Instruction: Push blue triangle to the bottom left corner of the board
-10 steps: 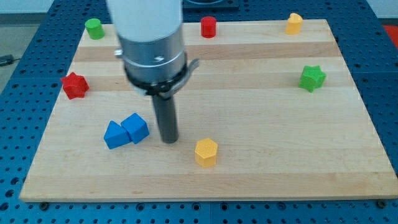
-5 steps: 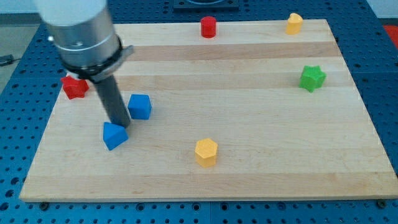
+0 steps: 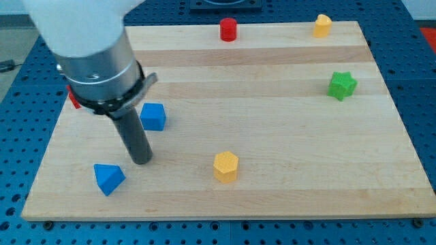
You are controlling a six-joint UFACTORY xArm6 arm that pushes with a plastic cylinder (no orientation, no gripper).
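The blue triangle [image 3: 108, 178] lies on the wooden board [image 3: 286, 129] near its bottom left corner. My tip [image 3: 141, 160] is just to the right of it and a little higher in the view, a small gap apart. A blue cube [image 3: 153, 116] sits above the tip, next to the rod's upper part.
A yellow hexagon block [image 3: 225, 167] lies right of the tip. A red block [image 3: 73, 99] is mostly hidden behind the arm at the left edge. A red cylinder [image 3: 227, 29] and a yellow block [image 3: 322, 25] sit along the top edge, a green star [image 3: 342, 85] at the right.
The blue triangle has slid down and to the left, away from the blue cube. My tip moved left, then down and slightly right. The arm now hides the green block at top left.
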